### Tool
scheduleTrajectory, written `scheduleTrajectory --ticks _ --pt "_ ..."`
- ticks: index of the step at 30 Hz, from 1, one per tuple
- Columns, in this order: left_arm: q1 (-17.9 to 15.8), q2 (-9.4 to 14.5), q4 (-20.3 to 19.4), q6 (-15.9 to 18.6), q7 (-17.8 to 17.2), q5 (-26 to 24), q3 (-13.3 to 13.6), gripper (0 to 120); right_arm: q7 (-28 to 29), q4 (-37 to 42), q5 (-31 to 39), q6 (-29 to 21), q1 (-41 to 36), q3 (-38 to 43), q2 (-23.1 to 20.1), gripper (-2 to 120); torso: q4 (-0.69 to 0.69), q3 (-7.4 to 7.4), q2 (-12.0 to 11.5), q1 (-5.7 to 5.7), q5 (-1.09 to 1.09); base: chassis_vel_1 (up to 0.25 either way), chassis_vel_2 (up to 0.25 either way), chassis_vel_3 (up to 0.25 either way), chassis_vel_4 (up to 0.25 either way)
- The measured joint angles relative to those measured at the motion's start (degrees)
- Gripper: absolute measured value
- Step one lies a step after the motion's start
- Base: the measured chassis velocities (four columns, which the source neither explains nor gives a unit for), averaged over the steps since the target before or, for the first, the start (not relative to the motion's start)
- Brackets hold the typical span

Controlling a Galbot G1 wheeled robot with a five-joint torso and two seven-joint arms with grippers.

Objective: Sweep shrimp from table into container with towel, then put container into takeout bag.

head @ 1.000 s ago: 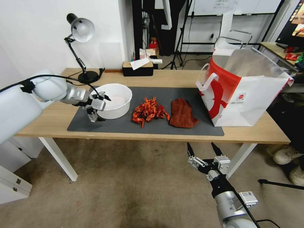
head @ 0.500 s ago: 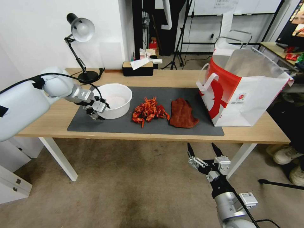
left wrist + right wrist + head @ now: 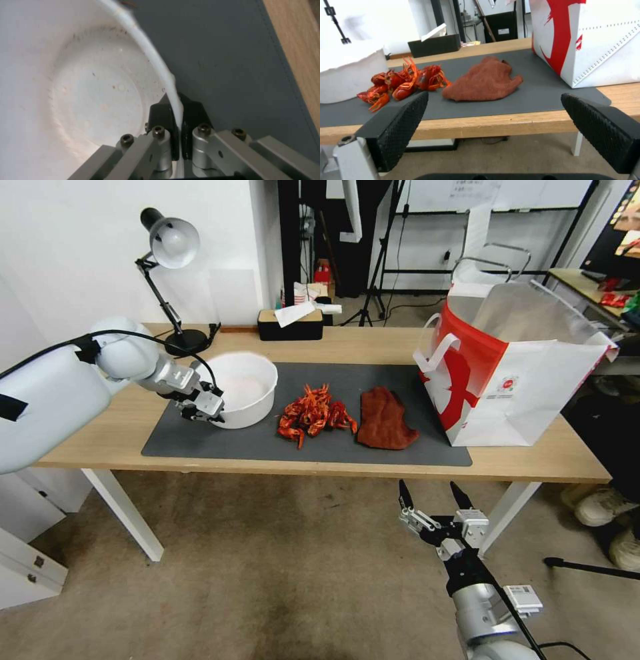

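The white container stands on the left of the dark mat on the table. My left gripper is shut on its near-left rim; the left wrist view shows both fingers pinching the thin rim of the container. A pile of red shrimp lies mid-mat, with the rust-brown towel just to its right. The takeout bag stands open at the table's right end. My right gripper is held open in front of the table's front edge, its fingers spread wide.
A desk lamp stands at the back left and a black tissue box at the back middle. Another table and a person's shoes are at the far right. Bare floor lies in front of the table.
My left gripper sank to the container's rim and shut on it. The right gripper sank slightly.
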Motion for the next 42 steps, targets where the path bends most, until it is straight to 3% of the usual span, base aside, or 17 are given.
scheduleTrajectory --ticks 6,8,9,11,12,14,16,18,23,26,27,29,30,33,37,40,42 --pt "0.9 1.36 -1.13 -0.85 0.09 0.14 -1.79 0 0.0 -0.01 0.06 0.02 0.02 -0.09 -0.1 100 -0.01 0.0 0.0 0.0 0.0 0.0 0.0 0.0 0.0" --pt "2.4 3.1 -1.55 -2.46 0.19 0.86 -5.31 0 -0.01 -0.04 0.2 0.02 0.18 -0.16 -0.27 100 -0.01 -0.01 0.0 0.0 0.01 0.0 0.0 0.0 0.0" --pt "2.4 3.1 -1.55 -2.46 0.19 0.86 -5.31 0 -0.01 -0.04 0.2 0.02 0.18 -0.16 -0.27 100 -0.01 -0.01 0.0 0.0 0.01 0.0 0.0 0.0 0.0" --pt "6.3 6.22 -2.68 -7.86 1.89 3.65 -12.35 0 -0.03 -0.22 0.49 0.0 0.43 -0.42 -0.5 100 0.0 -0.01 0.0 0.0 0.0 0.0 0.0 0.0 0.0" --pt "6.3 6.22 -2.68 -7.86 1.89 3.65 -12.35 0 -0.03 -0.22 0.49 0.0 0.43 -0.42 -0.5 100 0.0 -0.01 0.0 0.0 0.0 0.0 0.0 0.0 0.0" --pt "8.77 8.72 -4.67 -12.66 6.79 5.64 -15.67 0 0.03 -0.31 0.98 -0.3 0.78 -0.51 -0.87 100 0.02 -0.01 0.0 0.0 -0.02 0.0 0.0 0.0 0.0" --pt "9.47 9.41 -5.35 -13.94 8.96 5.77 -16.71 0 0.05 -0.31 1.1 -0.41 0.9 -0.51 -1.01 100 0.03 -0.01 0.0 -0.01 -0.01 0.0 0.0 0.0 0.0" --pt "12.55 10.34 -6.95 -17.78 17.88 5.18 -21.34 0 0.16 -0.31 1.52 -0.69 1.12 -0.37 -1.44 100 0.02 -0.01 0.0 -0.01 -0.01 0.0 0.0 0.0 0.0" --pt "17.05 12.18 -9.95 -19.04 20.33 3.51 -26.77 0 0.27 -0.4 1.79 -0.72 1.13 -0.33 -1.69 100 -0.02 0.0 0.0 0.0 0.01 0.0 0.0 0.0 0.0" --pt "27.22 14.57 -16.83 -17.85 20.47 -1.42 -36.81 0 0.36 -0.49 2.02 -0.69 1.04 -0.36 -1.79 100 -0.02 -0.01 0.0 -0.01 0.0 0.0 0.0 0.0 0.0" --pt "27.22 14.57 -16.83 -17.85 20.47 -1.42 -36.81 0 0.36 -0.49 2.02 -0.69 1.04 -0.36 -1.79 100 -0.02 -0.01 0.0 -0.01 0.0 0.0 0.0 0.0 0.0" --pt "34.76 16.66 -22.91 -16.36 19.4 -4.31 -42.13 0 0.4 -0.51 2.09 -0.68 0.92 -0.33 -1.96 100 0.02 -0.01 0.0 0.0 -0.03 0.0 0.0 0.0 0.0" --pt "34.76 16.66 -22.91 -16.36 19.4 -4.31 -42.13 0 0.4 -0.51 2.09 -0.68 0.92 -0.33 -1.96 100 0.02 -0.01 0.0 0.0 -0.03 0.0 0.0 0.0 0.0" --pt "45.28 18.38 -30.97 -15.21 17.26 -6.48 -48.19 0 0.47 -0.5 2.13 -0.66 0.81 -0.34 -2.01 100 0.01 -0.01 0.0 -0.01 0.0 0.0 0.0 0.0 0.0" --pt "49.66 18.47 -34.58 -14.91 16.37 -6.77 -51.08 0 0.52 -0.46 2.13 -0.61 0.69 -0.4 -1.96 100 -0.02 -0.01 0.0 -0.01 0.0 0.0 0.0 0.0 0.0" --pt "58.29 18.12 -43.75 -14.89 13.42 -3.64 -53.84 0 0.65 -0.22 2.11 -0.42 0.13 -0.45 -1.9 100 0.0 -0.01 0.0 -0.02 0.02 0.0 0.0 0.0 0.0" --pt "59.99 17.55 -45.89 -15.0 12.64 -2.1 -53.54 0 0.67 -0.15 2.07 -0.36 -0.01 -0.45 -1.83 100 0.0 -0.01 0.0 -0.01 0.02 0.0 0.0 0.0 0.0"
